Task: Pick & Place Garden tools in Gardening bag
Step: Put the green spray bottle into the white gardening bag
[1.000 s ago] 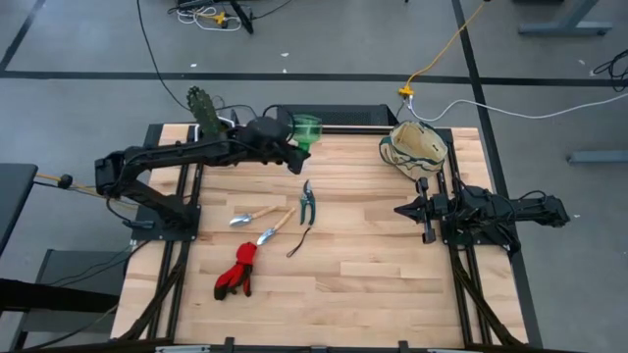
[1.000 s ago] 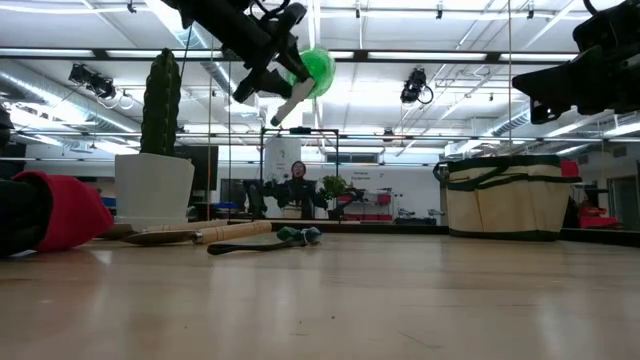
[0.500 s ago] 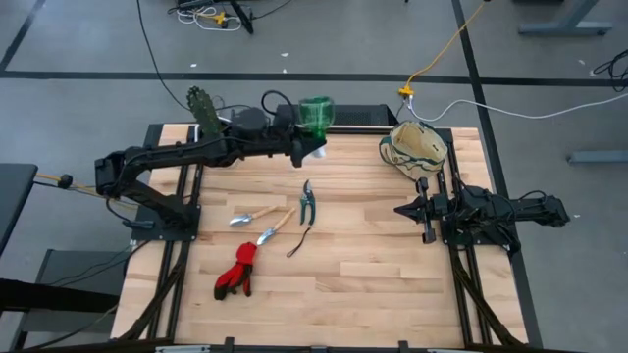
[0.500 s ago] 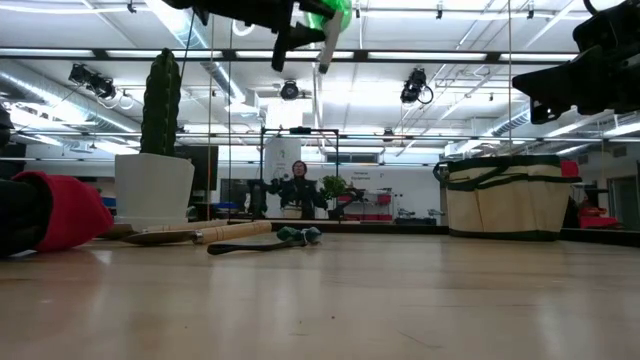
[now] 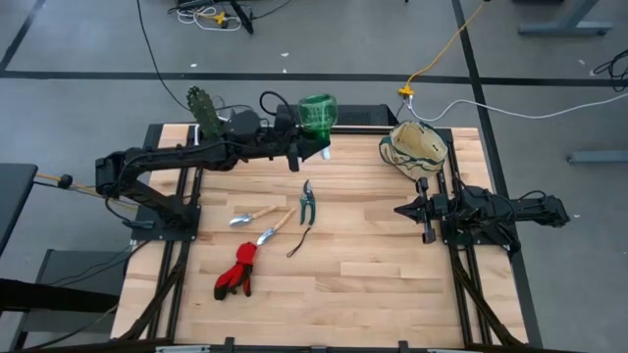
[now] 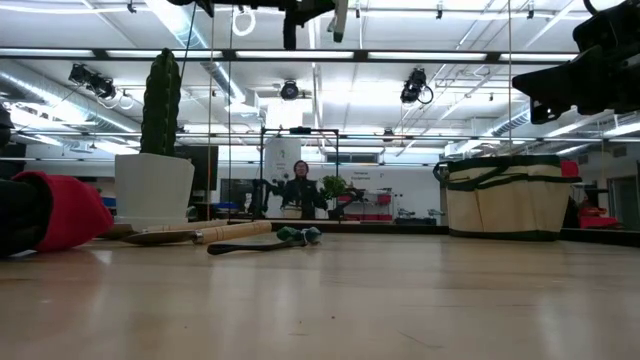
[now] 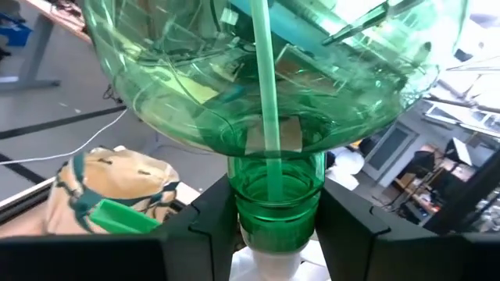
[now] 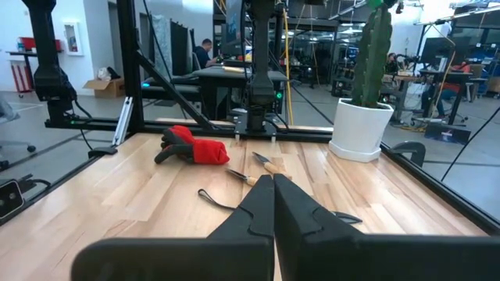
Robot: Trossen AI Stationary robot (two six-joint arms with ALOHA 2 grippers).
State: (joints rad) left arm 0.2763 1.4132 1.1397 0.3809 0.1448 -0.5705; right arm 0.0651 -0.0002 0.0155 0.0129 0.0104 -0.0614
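Note:
My left gripper (image 5: 298, 147) is shut on the green sprayer (image 5: 316, 113) high above the table's far middle; in the low view only its underside (image 6: 312, 12) shows at the top edge. The beige gardening bag (image 5: 413, 147) stands on its base at the far right. Pruning shears (image 5: 307, 201), two wooden-handled trowels (image 5: 265, 220), red gloves (image 5: 235, 272) and a dark cord (image 5: 299, 242) lie flat on the table's middle. My right gripper (image 5: 402, 210) waits shut at the right, level, near the bag. My left gripper pinches the sprayer's narrow green neck (image 7: 277, 191) between its two fingers (image 7: 205, 226), just under the round body (image 7: 266, 70). The fingers come level from the table's left and lie across the neck. The sprayer is lifted clear, body above the fingers, white head (image 5: 320, 152) below.
A white pot with a tall cactus (image 5: 203, 113) stands at the far left corner, behind my left arm. The bag's open top (image 7: 109, 191) shows beyond the sprayer. Bare wood lies between the tools and my right gripper and along the near edge.
My left gripper has risen and tipped up from pointing slantwise down to level, carrying the sprayer higher and a little toward the table's far right. In the low view the sprayer has gone up almost out of the picture. Its hold has stayed the same.

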